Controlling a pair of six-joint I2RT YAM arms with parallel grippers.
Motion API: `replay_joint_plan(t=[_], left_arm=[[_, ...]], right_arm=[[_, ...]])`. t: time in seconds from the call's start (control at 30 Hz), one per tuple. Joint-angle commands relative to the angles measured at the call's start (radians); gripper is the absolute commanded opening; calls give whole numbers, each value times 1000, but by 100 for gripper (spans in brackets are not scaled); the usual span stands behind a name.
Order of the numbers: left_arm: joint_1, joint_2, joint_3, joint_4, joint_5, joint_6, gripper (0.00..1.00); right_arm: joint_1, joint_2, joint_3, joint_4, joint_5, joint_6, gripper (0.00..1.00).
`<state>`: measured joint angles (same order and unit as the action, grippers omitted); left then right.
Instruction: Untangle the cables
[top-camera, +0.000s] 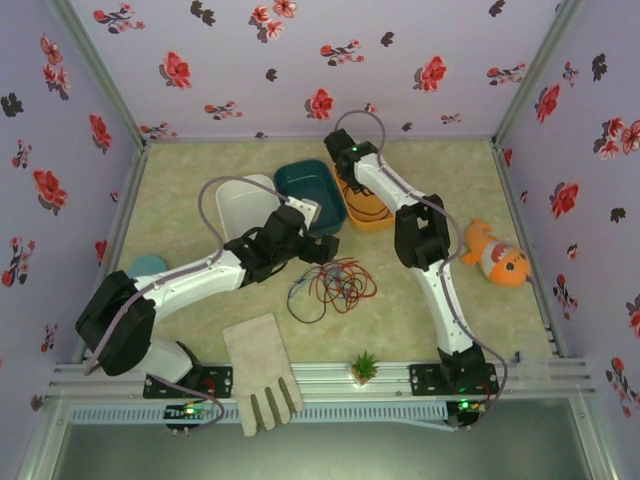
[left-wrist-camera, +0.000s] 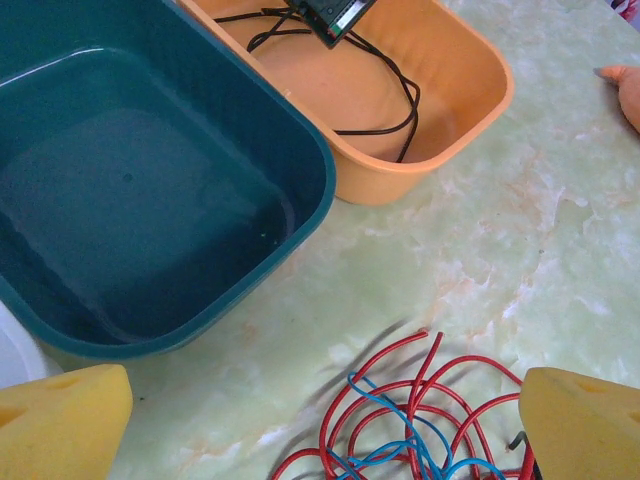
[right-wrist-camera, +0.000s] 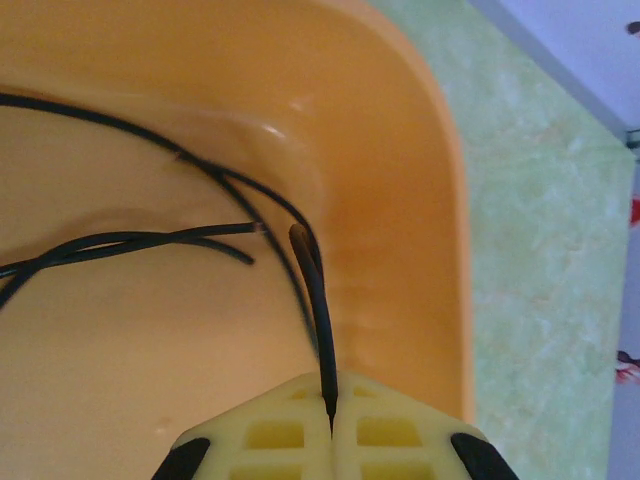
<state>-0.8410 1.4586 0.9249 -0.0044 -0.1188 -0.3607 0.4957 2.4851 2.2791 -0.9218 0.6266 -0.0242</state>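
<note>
Tabletop (top-camera: 520, 200): three cables (top-camera: 340, 283) (three bins (top-camera: 305, 185))

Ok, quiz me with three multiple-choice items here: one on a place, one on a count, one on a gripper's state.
1. Where does the black cable lie?
A in the white bin
B in the orange bin
C in the teal bin
2. How many bins stand on the table?
A two
B three
C four
3. The right gripper is
A open
B shut on nothing
C shut on the black cable
Answers:
1 B: its loops lie on the orange floor.
2 B: white, teal and orange.
3 C: it clamps the cable.
</note>
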Motion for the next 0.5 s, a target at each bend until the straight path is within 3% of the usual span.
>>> replay_joint_plan(t=[0.0,0.47], left_arm=[[11,9,0,-5,8,-10,100],[10,6,3,-6,14,-26,100]], right_arm=[[3,8,26,-27,-99,9,0],[-66,62,28,-77,-421,101,1]])
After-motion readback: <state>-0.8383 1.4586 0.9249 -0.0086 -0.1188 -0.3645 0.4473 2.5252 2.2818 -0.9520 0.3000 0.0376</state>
